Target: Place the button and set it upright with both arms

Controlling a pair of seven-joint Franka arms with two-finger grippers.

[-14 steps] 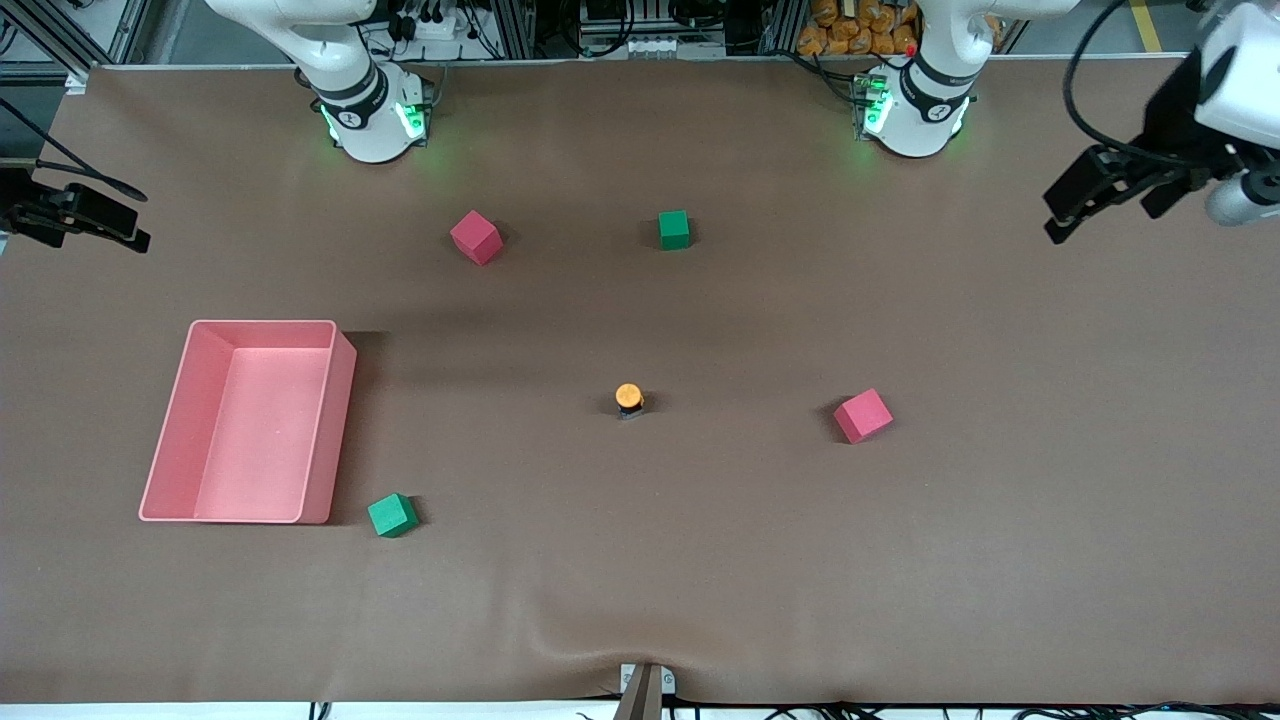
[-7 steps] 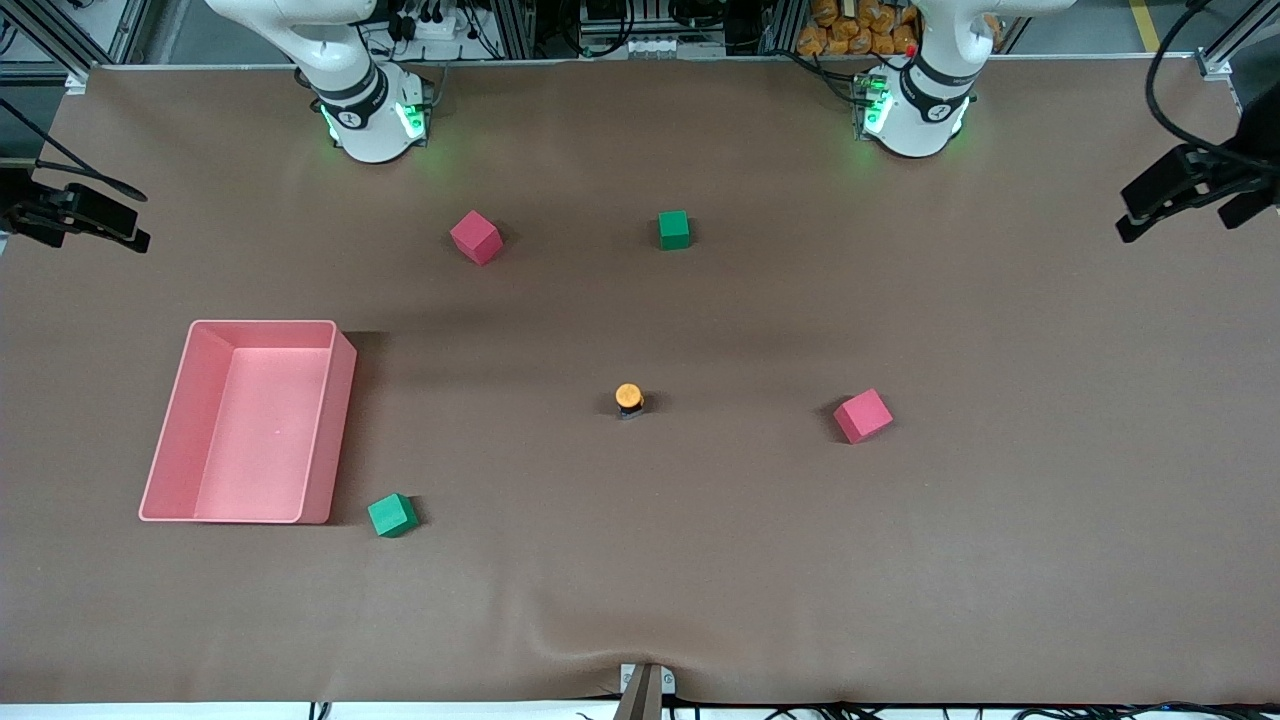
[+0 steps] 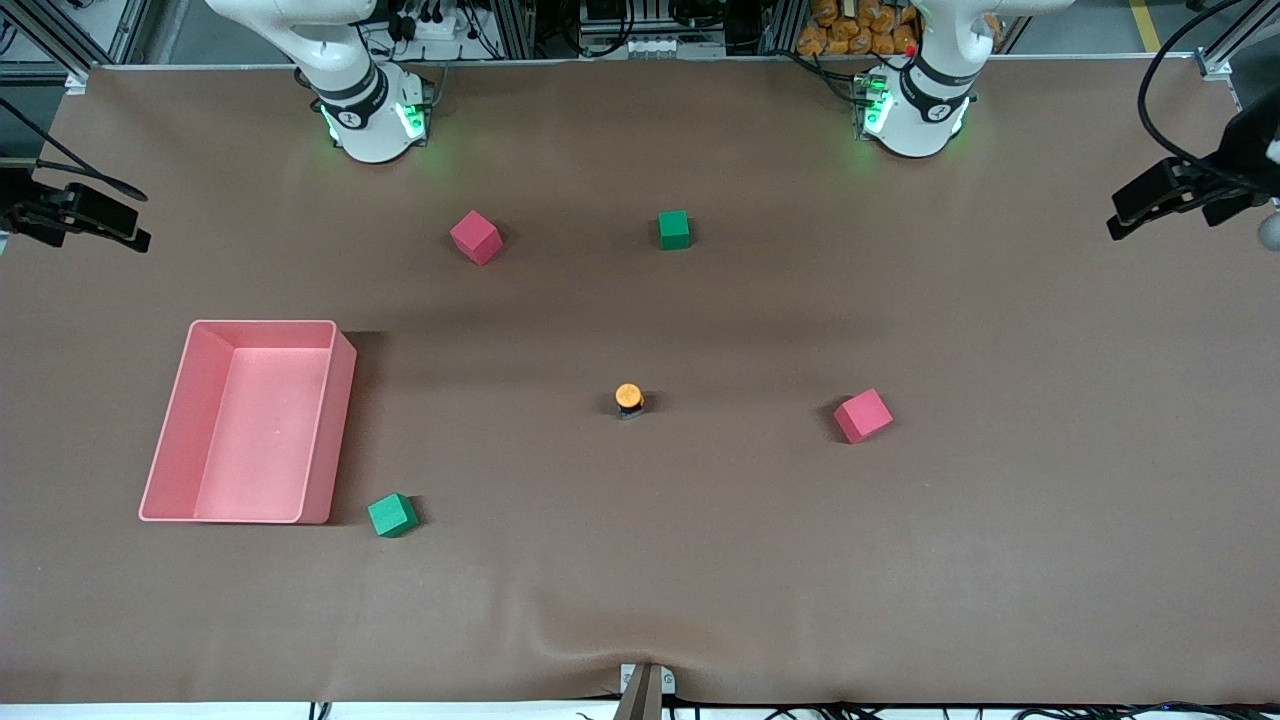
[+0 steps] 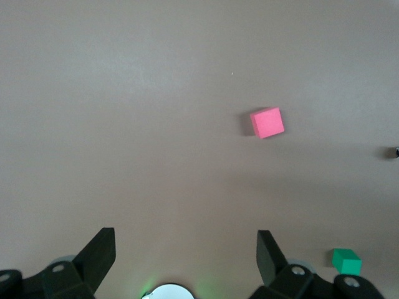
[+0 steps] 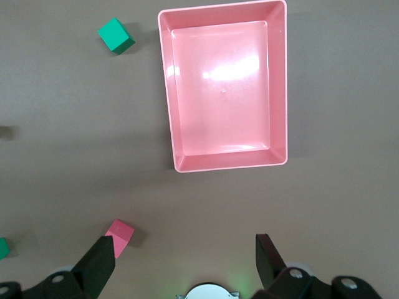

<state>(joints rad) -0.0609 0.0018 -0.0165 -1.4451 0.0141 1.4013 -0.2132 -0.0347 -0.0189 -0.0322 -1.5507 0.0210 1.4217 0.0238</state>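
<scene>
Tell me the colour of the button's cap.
Orange: the button stands mid-table, cap up, clearest in the front view.

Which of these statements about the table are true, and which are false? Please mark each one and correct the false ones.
1. The button stands upright on the table, orange cap up. True.
2. The left gripper is shut on the button. False: it is open, holds nothing, and is up at the left arm's end of the table.
3. The pink tray holds a green cube. False: the tray is empty; the green cube lies on the table beside it.
4. The right gripper is open. True.
5. Two pink cubes lie on the table. True: one is farther from the front camera than the button, one is beside it.
</scene>
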